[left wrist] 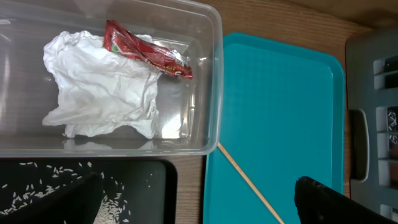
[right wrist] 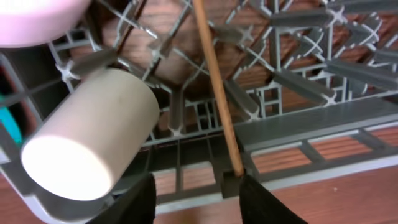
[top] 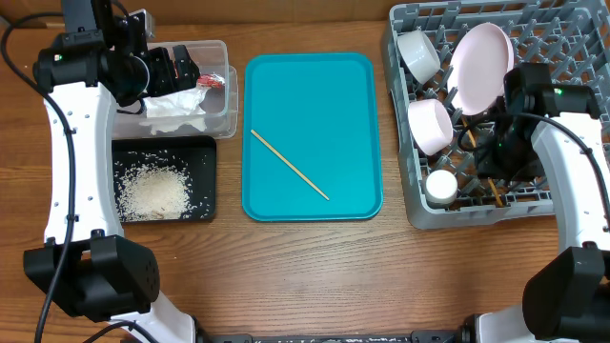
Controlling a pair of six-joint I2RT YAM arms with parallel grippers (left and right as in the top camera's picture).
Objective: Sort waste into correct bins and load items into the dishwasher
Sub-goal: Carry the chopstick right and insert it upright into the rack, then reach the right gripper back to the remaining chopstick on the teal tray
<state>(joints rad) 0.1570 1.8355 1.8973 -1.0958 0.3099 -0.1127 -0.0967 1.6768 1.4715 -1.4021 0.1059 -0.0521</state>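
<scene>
The grey dishwasher rack (top: 416, 215) holds two white bowls (top: 419, 52) (top: 431, 125), a plate (top: 479, 65) and a cup (top: 441, 186) standing upside down. My right gripper (right wrist: 198, 202) is above the rack, jaws apart. One chopstick (right wrist: 214, 81) lies across the lattice, its lower end beside the right finger (right wrist: 264, 202), not clamped. The other chopstick (top: 291, 164) lies on the teal tray (top: 353, 95). My left gripper (top: 181, 69) hangs open over the clear tub (left wrist: 214, 74), which holds the napkin (left wrist: 102, 93) and the red wrapper (left wrist: 146, 53). Rice (top: 152, 191) lies in the black tray (top: 205, 148).
The teal tray sits in the middle of the wooden table between the bins and the rack. Upright pegs (right wrist: 180, 106) and cross bars (right wrist: 292, 127) of the rack are below the right gripper. The rack's front wall runs just below its fingers.
</scene>
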